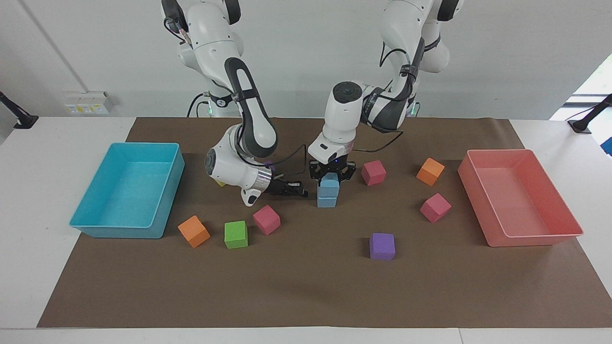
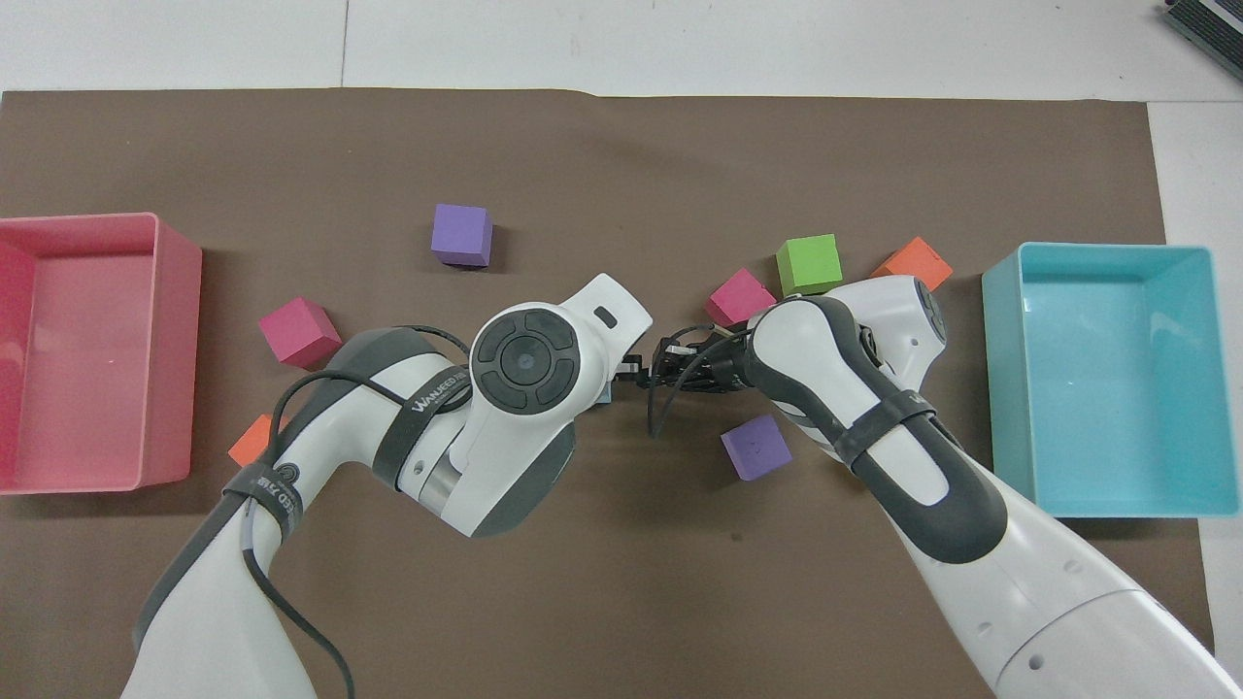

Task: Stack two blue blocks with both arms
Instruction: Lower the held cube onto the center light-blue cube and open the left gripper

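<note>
Two sky-blue blocks stand stacked mid-table: the upper blue block [image 1: 329, 185] rests on the lower blue block [image 1: 327, 201]. My left gripper [image 1: 330, 175] points straight down over the stack, and its fingers [image 1: 340, 173] clasp the top of the upper block. My right gripper [image 1: 297, 189] is low and slants down, just beside the stack toward the right arm's end, with nothing in it. In the overhead view the left wrist covers the stack, and only a blue sliver [image 2: 606, 392] shows.
A turquoise bin [image 1: 119, 231] stands at the right arm's end and a pink bin [image 1: 530, 239] at the left arm's end. A magenta cube [image 1: 266, 220], a green cube [image 1: 236, 234], an orange cube [image 1: 193, 231], a purple cube [image 1: 382, 246] and several other cubes lie around the stack.
</note>
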Robot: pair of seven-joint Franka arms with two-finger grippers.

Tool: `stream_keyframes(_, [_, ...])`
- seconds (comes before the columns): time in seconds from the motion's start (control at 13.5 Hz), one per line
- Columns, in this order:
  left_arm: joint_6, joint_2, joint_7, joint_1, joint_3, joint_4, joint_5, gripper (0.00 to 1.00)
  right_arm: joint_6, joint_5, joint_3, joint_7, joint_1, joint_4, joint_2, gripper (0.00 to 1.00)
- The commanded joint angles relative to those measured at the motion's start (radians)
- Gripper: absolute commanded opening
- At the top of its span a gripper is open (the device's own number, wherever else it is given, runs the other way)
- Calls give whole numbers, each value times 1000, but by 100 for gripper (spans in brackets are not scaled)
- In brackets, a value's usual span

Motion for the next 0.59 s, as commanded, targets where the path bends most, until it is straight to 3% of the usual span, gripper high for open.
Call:
stream_keyframes(0.0, [40, -11, 25, 12, -6, -24, -18, 0, -14, 41, 6, -53, -14, -18, -12, 0])
stream_keyframes(0.52, [44, 0, 23, 12, -4, -30, -18, 0, -14, 41, 6, -53, -14, -18, -12, 0])
